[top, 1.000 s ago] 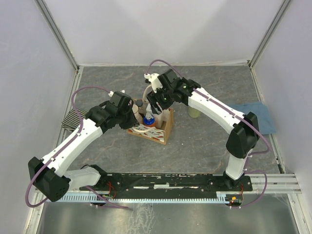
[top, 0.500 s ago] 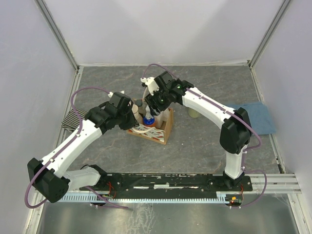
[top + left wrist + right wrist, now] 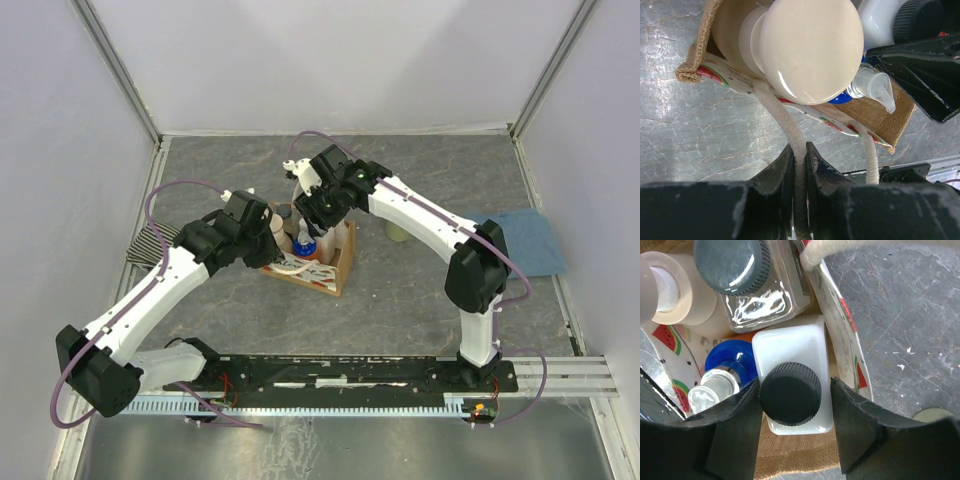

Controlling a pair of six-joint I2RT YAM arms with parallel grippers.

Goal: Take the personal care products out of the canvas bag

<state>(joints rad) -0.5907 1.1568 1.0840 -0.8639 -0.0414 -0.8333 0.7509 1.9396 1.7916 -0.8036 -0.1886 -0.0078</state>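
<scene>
No lettering, brand or number can be read anywhere; the canvas bag (image 3: 842,335) shows watermelon pictures.

Lab robot cell: white panel walls (image 3: 330,60), aluminium frame (image 3: 118,72), grey tabletop (image 3: 400,300).

Coarse, rough burlap weave across the canvas bag (image 3: 880,112), with a smoother printed cloth panel along its 6 o'clock side and a twisted, matt cotton rope handle (image 3: 790,130). Glossy cream plastic on the round cap (image 3: 812,47). Satin white plastic for the white bottle (image 3: 790,347), ribbed matt black on its black cap (image 3: 790,393). Shiny, see-through plastic on the clear bottle (image 3: 765,300) at 12 o'clock from it. Matt black plastic, faintly scuffed, for the left tool (image 3: 799,165) and right tool (image 3: 795,410). Smooth grey marbled tabletop (image 3: 900,315).
</scene>
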